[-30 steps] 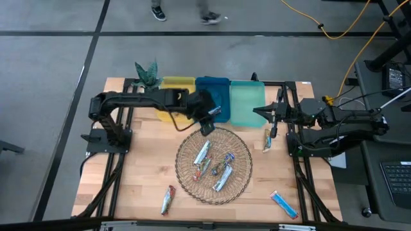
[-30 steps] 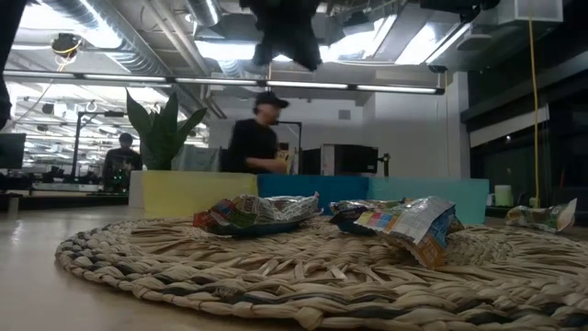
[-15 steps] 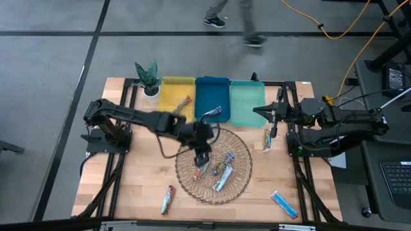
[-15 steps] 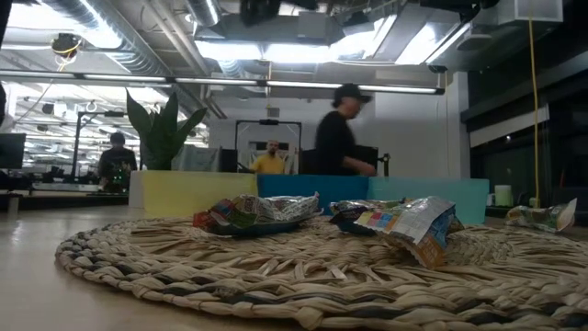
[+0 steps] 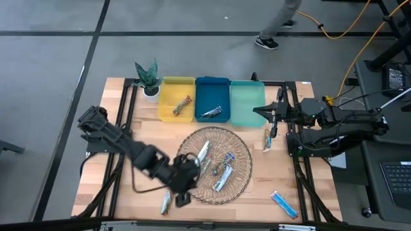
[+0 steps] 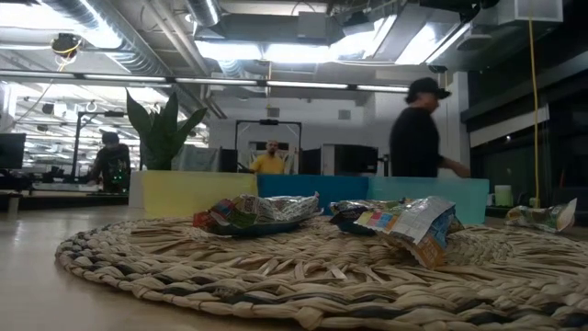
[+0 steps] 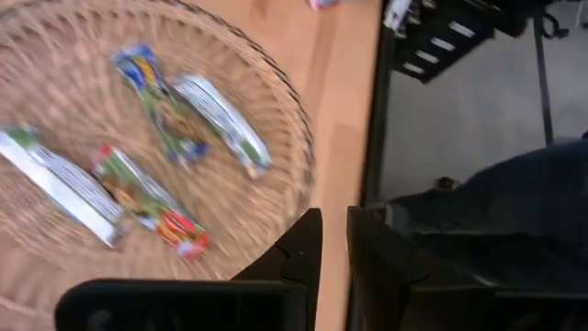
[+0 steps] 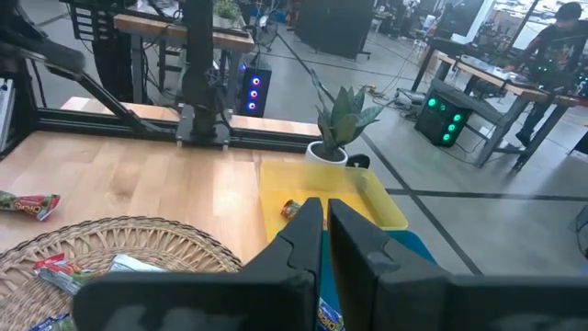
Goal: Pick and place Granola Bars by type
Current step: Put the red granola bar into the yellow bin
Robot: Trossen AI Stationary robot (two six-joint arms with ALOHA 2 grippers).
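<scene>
Two bars [image 5: 182, 106] binned in yellow tray [image 5: 168, 83] and blue tray [image 5: 212, 86]; basket [image 5: 239, 181] still loaded, three strays; left gripper [image 5: 180, 197] fingers nearly together, empty; right gripper [image 5: 257, 111] fingers together.

The basket [image 5: 214, 165] sits at the table's [image 5: 128, 173] centre and holds four bars [image 5: 203, 153]. Behind it three trays stand side by side in a row: left tray [image 5: 168, 96], middle tray [image 5: 212, 96], right tray [image 5: 246, 101]. One bar [image 5: 182, 105] lies in the left tray and one bar [image 5: 213, 113] in the middle tray. The plant [image 5: 148, 78] stands left of the left tray, at the table's back corner. A bar [image 5: 267, 139] lies right of the basket, near the right tray. Another bar [image 5: 283, 204] lies at the front right. One bar [image 5: 166, 203] lies at the front, just left of the basket, under the left gripper [image 5: 180, 194]. The right gripper [image 5: 273, 122] hangs right of the right tray.
</scene>
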